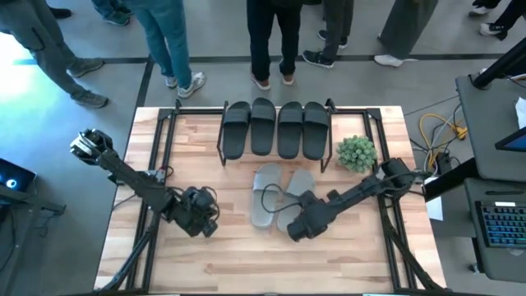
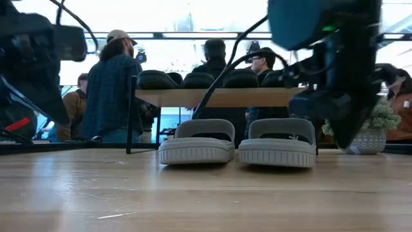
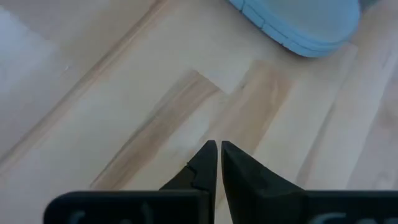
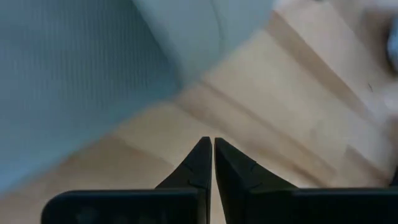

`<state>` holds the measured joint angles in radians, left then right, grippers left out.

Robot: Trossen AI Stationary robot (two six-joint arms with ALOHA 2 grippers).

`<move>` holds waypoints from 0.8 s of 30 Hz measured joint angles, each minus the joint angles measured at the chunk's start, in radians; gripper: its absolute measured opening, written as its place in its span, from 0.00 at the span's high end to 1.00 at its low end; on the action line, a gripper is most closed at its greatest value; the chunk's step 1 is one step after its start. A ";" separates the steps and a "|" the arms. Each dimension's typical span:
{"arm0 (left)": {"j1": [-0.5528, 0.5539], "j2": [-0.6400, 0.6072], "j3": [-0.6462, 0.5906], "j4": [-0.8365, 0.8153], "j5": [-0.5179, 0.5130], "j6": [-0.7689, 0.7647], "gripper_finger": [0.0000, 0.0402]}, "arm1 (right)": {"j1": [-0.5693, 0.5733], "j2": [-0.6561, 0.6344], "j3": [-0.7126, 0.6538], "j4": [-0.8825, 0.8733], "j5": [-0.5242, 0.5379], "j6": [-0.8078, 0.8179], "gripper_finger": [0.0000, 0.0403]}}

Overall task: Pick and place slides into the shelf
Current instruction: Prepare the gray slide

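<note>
Four dark slides (image 1: 275, 127) already sit on the shelf (image 1: 220, 152); the grey pair (image 1: 279, 196) lies just before it. Right tool (image 1: 297, 228), pressed together beside them, could shove one aside.

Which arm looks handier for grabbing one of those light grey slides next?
The right: its pincer hangs beside the light grey slides, while the left pincer sits farther off.
</note>
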<state>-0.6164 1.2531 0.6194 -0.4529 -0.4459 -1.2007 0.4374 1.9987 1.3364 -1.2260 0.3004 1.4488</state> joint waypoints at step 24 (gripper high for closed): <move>0.097 0.010 -0.055 0.026 0.049 0.066 0.98 | -0.160 -0.020 0.017 0.233 0.122 -0.324 0.97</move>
<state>-0.5194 1.2633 0.5644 -0.4271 -0.3969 -1.1350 0.2773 1.9787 1.3537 -0.9927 0.4225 1.1246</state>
